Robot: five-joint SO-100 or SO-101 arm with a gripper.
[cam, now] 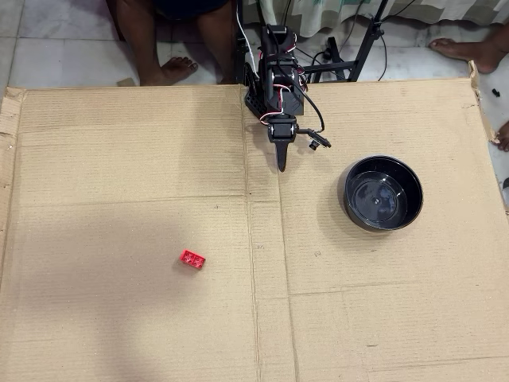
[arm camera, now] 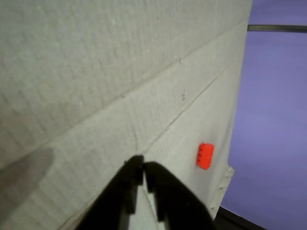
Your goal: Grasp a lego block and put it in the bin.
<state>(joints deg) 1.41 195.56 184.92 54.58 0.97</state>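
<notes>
Overhead, the cardboard sheet (cam: 119, 318) is seen in part, with the bin (cam: 382, 192) right of the arm (cam: 275, 79), unseen by the wrist view. The gripper (arm camera: 144, 168), nearly closed, holds nothing; the lego block (cam: 192, 259) lies apart on cardboard.

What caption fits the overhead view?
Gripper near cardboard's far edge; red lego brick and black bowl lie apart.

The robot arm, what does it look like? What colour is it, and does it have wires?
The arm is black all over and built from chunky, blocky parts. Thin red and white wires loop over its upper part, and a black cable curls off its right side in the overhead view. It narrows to a pointed black gripper. In the wrist view, the jaws look like two dark, blocky prongs with stepped edges.
</notes>
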